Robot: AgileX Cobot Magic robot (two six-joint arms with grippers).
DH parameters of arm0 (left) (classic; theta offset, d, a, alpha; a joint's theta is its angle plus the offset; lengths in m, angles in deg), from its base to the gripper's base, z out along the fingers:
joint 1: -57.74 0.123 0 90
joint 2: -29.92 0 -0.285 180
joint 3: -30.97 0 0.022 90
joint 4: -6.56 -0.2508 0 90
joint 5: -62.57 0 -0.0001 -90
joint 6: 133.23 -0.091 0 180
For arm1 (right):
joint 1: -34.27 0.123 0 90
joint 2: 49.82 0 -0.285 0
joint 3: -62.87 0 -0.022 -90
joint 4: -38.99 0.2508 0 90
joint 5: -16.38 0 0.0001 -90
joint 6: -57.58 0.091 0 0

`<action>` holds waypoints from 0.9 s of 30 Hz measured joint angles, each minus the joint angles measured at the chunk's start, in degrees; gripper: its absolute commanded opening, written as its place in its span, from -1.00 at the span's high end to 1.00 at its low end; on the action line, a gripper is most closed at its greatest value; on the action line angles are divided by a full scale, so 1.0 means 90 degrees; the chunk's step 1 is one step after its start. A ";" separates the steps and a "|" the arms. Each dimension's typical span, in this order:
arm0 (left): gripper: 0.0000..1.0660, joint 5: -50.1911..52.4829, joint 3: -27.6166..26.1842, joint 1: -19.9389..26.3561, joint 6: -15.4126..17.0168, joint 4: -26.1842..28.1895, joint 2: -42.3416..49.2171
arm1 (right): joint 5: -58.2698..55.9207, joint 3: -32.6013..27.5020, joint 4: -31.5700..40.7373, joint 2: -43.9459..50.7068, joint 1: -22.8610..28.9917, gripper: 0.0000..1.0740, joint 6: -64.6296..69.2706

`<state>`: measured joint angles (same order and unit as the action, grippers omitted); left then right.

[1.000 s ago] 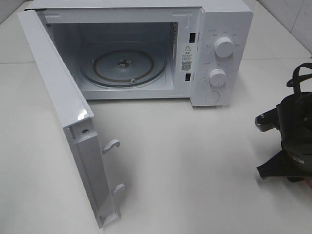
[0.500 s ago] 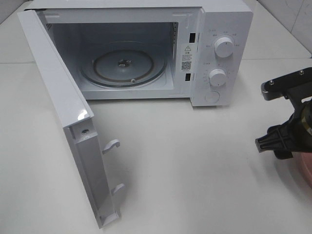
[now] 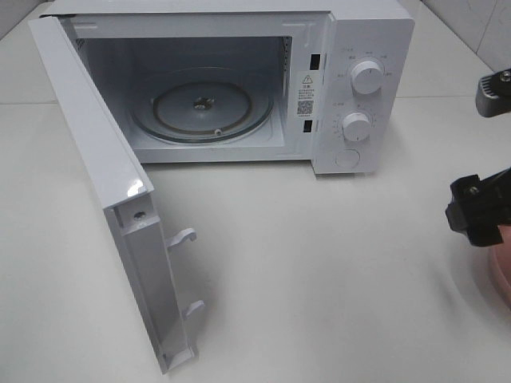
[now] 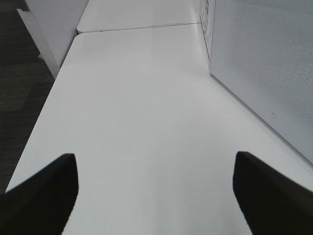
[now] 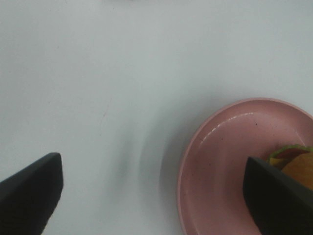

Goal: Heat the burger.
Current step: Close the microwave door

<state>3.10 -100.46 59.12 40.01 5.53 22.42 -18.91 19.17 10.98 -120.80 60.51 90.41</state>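
So the microwave (image 3: 239,80) is sitting at the back of the white surface (image 3: 319,279) with its door (image 3: 112,191) swinging wide open toward the left, and the glass turntable (image 3: 204,108) inside is showing bare. My right claw (image 5: 151,191) is hanging over the right edge of the surface with its fingers (image 5: 29,191) spread wide apart, not gripping anything. Through my right wrist view I'm looking down at the pink plate (image 5: 220,166), and one of my fingers is hovering over its near side. The burger (image 5: 293,161) is sitting on that plate, mostly cut off at the frame edge, just a bit of green lettuce and orange-brown bun peeking out beside that finger. In the high view only a sliver of the plate (image 3: 501,275) is poking in at the right border, under my black claw. My left claw (image 4: 156,196) is also standing wide, holding nothing, hovering over bare surface next to the microwave's perforated side.
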 measured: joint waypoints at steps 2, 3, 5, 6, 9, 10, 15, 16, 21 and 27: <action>-0.50 0.0000 0.0000 0.0000 0.0000 0.0000 0.0000 | -0.0102 0.0000 0.0197 0.0095 0.0000 -0.67 -0.0216; -0.50 0.0000 0.0000 0.0000 0.0000 0.0000 0.0000 | -0.0248 0.0000 0.0541 0.0280 0.0000 -0.66 -0.0592; -0.50 0.0000 0.0000 0.0000 0.0000 0.0000 0.0000 | -0.0350 0.0000 0.0879 0.0465 0.0000 -0.64 -0.0929; -0.50 0.0000 0.0000 0.0000 0.0000 0.0000 0.0000 | -0.0407 0.0000 0.1076 0.0541 0.0000 -0.63 -0.1108; -0.50 0.0000 0.0000 0.0000 0.0000 0.0000 0.0000 | -0.0516 0.0000 0.1464 0.0713 0.0000 -0.61 -0.1496; -0.50 0.0000 0.0000 0.0000 0.0000 0.0000 0.0000 | -0.0586 0.0000 0.1649 0.0815 0.0000 -0.61 -0.1681; -0.50 0.0000 0.0000 0.0000 0.0000 0.0000 0.0000 | -0.1140 0.0000 0.2126 0.1471 0.0000 -0.59 -0.2203; -0.50 0.0000 0.0000 0.0000 0.0000 0.0000 0.0000 | -0.1140 0.0000 0.2126 0.1471 0.0000 -0.59 -0.2203; -0.50 0.0000 0.0000 0.0000 0.0000 0.0000 0.0000 | -0.1662 -0.0013 0.2107 0.2578 0.0000 -0.60 -0.2336; -0.50 0.0000 0.0000 0.0000 0.0000 0.0000 0.0000 | -0.2228 -0.0115 0.2012 0.3941 0.0000 -0.61 -0.2368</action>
<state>3.10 -100.46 59.12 40.01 5.53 22.42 -38.97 18.14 29.08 -85.34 60.51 69.10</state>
